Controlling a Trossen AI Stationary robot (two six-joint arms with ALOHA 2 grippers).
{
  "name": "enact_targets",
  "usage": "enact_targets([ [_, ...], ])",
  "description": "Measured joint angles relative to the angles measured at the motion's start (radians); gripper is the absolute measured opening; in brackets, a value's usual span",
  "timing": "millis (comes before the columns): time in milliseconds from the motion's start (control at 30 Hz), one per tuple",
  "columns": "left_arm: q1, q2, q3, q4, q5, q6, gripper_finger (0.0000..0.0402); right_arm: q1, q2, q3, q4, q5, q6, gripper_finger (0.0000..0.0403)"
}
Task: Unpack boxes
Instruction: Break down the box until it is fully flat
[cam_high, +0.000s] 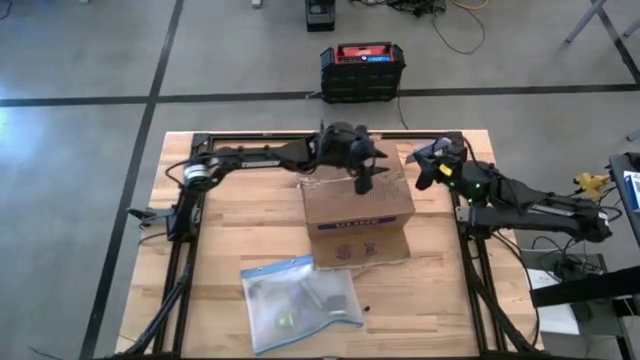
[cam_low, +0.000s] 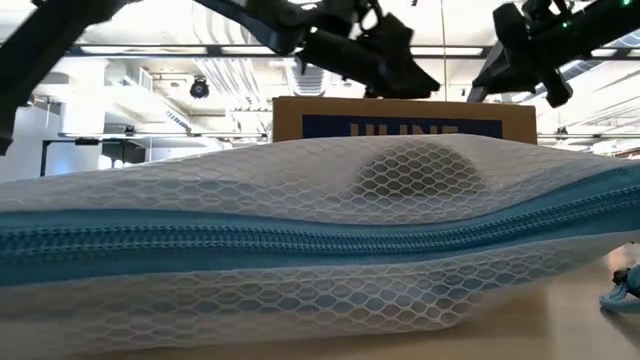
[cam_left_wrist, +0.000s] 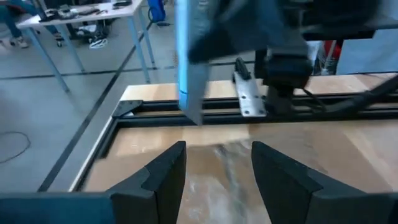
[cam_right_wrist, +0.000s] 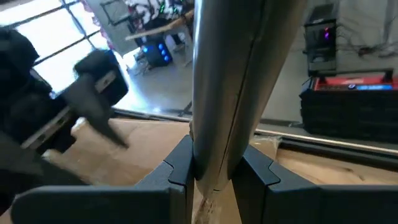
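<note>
The brown cardboard box (cam_high: 358, 212) stands on its bottom in the middle of the table, its blue label (cam_low: 400, 128) facing the near edge. My left gripper (cam_left_wrist: 217, 152) hovers open over the far part of the box's taped top (cam_high: 362, 183), with nothing between its fingers. My right gripper (cam_right_wrist: 214, 160) is off the box's far right corner (cam_high: 428, 170) and is shut on a long grey tool (cam_right_wrist: 227, 74). In the left wrist view the tool (cam_left_wrist: 189, 68) shows a blue edge. My right gripper pinches the grey tool near one end (cam_right_wrist: 214, 173) between its two fingers. The rest of the tool sticks out well past the fingertips. It is held in the air, clear of the table and the box.
A clear, blue-edged zip pouch (cam_high: 300, 302) lies near the table's front edge and fills the low view (cam_low: 300, 230). A black crate with a red top (cam_high: 362, 68) stands on the floor beyond the far edge. A black frame rail (cam_left_wrist: 186, 109) runs around the table.
</note>
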Motion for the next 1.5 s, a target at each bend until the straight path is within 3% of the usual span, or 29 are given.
enact_targets([
  [67, 0.007, 0.047, 0.065, -0.025, 0.015, 0.005, 0.0172, 0.046, 0.005, -0.006, 0.074, 0.070, -0.006, 0.0056],
  [233, 0.021, 0.136, 0.158, -0.080, 0.031, 0.008, 0.0172, 0.107, 0.013, -0.012, 0.055, 0.193, -0.011, 0.0056],
  [767, 0.052, 0.164, 0.168, -0.146, 0.029, 0.010, 0.0159, 0.108, 0.176, -0.029, 0.090, 0.210, 0.114, 0.0056],
  [1500, 0.082, 0.159, 0.167, -0.225, -0.046, -0.015, 0.0155, 0.129, 0.134, -0.001, -0.023, 0.082, 0.197, 0.0056],
])
